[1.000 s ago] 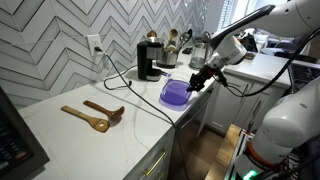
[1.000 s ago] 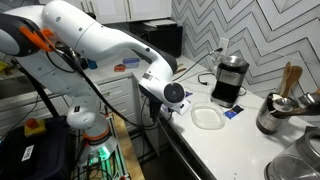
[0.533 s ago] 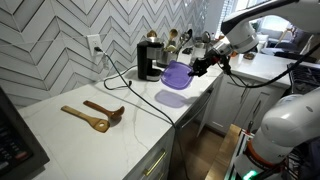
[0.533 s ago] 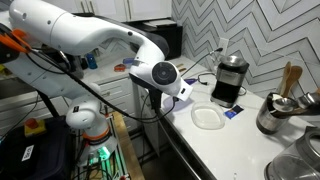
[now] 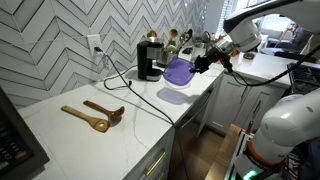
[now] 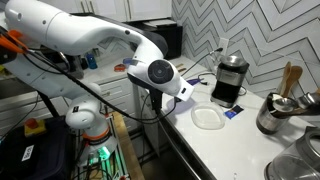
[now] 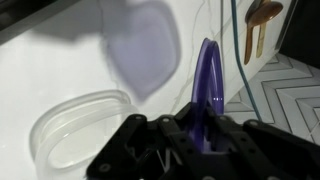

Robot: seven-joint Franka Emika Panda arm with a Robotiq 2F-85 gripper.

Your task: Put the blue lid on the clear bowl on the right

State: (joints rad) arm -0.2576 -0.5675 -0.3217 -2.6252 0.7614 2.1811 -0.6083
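White tabletop (image 5: pixel 90 140). Arm (image 6: pixel 80 35) reaches over its edge. Blue lid (image 5: pixel 178 72) is up in the air, tilted. Clear bowl (image 7: pixel 78 128) sits uncovered on the tabletop below, apart from the lid. Claw (image 5: pixel 197 67) is clamped on the lid's rim.

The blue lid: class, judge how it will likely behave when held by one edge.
Probably stiff: pinched at one edge by the gripper, the blue lid juts out flat without sagging. Likely light: it looks thin and translucent.
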